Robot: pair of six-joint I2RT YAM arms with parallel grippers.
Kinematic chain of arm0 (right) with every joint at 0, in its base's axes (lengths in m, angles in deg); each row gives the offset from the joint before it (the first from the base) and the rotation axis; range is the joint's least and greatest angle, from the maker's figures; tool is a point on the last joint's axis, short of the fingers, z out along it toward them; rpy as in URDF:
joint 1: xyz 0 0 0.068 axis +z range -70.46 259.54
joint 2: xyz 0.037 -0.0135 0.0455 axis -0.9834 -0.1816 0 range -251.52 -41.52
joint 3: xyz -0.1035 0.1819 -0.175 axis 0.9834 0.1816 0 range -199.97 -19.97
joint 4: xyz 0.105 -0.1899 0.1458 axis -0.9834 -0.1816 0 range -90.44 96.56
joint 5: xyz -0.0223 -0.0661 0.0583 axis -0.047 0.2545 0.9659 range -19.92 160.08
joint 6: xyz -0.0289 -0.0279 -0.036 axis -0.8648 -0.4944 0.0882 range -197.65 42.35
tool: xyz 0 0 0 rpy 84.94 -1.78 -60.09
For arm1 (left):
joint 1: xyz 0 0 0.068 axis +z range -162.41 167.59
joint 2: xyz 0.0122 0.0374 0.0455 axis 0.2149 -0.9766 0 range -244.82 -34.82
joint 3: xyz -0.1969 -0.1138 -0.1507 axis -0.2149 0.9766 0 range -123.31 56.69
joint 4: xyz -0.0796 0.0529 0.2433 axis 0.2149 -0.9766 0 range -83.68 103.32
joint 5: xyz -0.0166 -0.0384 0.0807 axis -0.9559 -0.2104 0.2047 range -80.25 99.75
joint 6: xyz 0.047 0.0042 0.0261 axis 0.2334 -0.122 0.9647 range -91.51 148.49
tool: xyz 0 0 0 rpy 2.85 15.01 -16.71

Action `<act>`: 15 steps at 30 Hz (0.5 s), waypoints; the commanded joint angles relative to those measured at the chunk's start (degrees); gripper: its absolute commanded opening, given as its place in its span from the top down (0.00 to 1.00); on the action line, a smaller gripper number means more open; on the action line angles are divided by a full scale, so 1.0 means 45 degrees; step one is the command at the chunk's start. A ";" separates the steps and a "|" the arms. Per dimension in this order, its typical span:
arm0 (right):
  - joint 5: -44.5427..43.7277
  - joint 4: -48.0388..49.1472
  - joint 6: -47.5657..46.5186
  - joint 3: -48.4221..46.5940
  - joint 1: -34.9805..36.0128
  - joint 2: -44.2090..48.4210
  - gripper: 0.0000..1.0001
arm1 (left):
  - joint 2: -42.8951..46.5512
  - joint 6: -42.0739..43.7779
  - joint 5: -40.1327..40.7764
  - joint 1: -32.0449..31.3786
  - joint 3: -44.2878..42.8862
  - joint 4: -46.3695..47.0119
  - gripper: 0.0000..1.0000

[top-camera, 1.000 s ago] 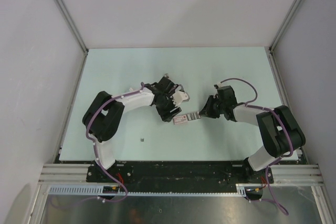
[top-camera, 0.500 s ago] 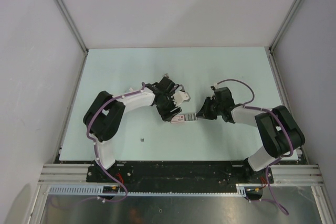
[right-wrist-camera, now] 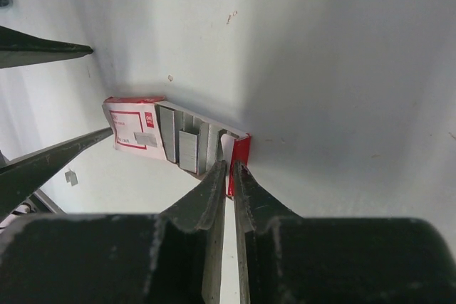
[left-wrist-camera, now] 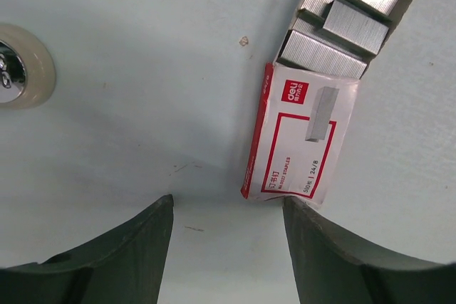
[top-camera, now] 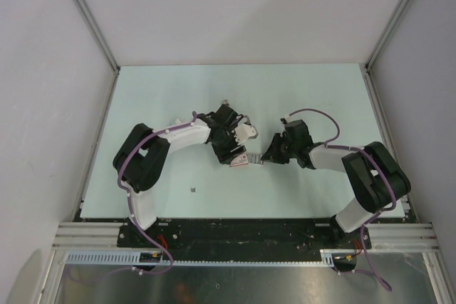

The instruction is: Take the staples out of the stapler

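Observation:
A red-and-white staple box [left-wrist-camera: 303, 140] lies on the table, its tray slid partly out with rows of staples [left-wrist-camera: 342, 26] showing. My left gripper [left-wrist-camera: 228, 208] stands open just behind the box, and its right finger touches the box's near corner. My right gripper [right-wrist-camera: 229, 165] is shut on the red end flap of the tray [right-wrist-camera: 239, 158]. From above, the box [top-camera: 243, 161] lies between both grippers. A rounded beige thing [left-wrist-camera: 21, 69] shows at the left edge of the left wrist view.
A tiny dark scrap [top-camera: 193, 189] lies on the pale table [top-camera: 171, 97] nearer the left arm's base. Metal posts and grey walls close in the table on three sides.
My right gripper has moved left toward the left gripper, carrying the tray end with it. The left gripper has barely moved.

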 commanded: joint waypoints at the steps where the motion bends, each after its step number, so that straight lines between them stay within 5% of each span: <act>1: 0.0341 0.0738 0.0387 0.0033 0.0446 -0.0256 0.87 | -0.0172 0.0226 -0.0071 -0.0107 0.0112 0.0478 0.32; 15: 0.1136 0.0519 -0.0571 -0.0610 -0.0396 -0.0904 0.87 | 0.0144 0.2096 -0.0414 -0.0106 0.0566 0.0493 0.32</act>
